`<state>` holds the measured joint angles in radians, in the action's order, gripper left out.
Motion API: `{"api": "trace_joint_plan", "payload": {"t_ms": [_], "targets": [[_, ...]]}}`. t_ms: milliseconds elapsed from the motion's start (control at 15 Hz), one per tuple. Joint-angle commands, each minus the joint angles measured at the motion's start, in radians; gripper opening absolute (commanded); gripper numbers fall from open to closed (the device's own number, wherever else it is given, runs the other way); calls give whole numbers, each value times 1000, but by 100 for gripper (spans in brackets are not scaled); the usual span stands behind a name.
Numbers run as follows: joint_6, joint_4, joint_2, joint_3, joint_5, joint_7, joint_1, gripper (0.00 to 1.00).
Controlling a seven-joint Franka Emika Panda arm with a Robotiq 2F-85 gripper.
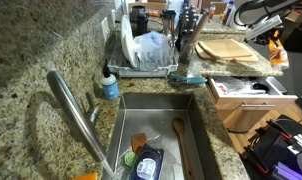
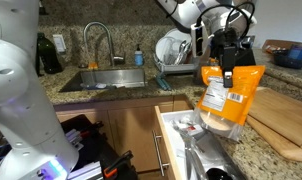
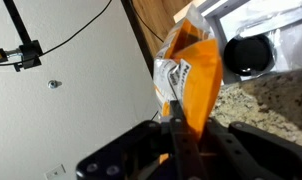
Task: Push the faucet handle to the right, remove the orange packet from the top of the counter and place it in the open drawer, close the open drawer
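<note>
gripper (image 2: 229,70): my one, clamped on packet top
orange packet (image 2: 231,97): one, hanging above drawer
drawer (image 2: 163,140): one, open

White, glossy, rounded arm links (image 2: 186,10) sit at 12 o'clock in an exterior view, joined to a black, blocky tool (image 2: 228,68) with thin black cables (image 2: 243,10) looping nearby; its fingers (image 3: 177,140) look dark, possibly rubber-padded

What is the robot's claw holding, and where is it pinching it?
The gripper pinches the orange packet by its top edge, hanging over the open drawer.
</note>
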<state>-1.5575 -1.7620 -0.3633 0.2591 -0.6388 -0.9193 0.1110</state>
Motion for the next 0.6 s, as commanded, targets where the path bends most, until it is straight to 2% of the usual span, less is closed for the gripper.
{"api": "trace_joint_plan", "payload": {"t_ms": [0, 267, 333, 533], "targets": [[23, -42, -35, -53, -31, 76, -29, 0], [35, -84, -72, -77, -187, 37, -98, 0], [18, -59, -74, -84, -126, 37, -69, 0], [31, -67, -88, -92, -172, 27, -92, 0]]}}
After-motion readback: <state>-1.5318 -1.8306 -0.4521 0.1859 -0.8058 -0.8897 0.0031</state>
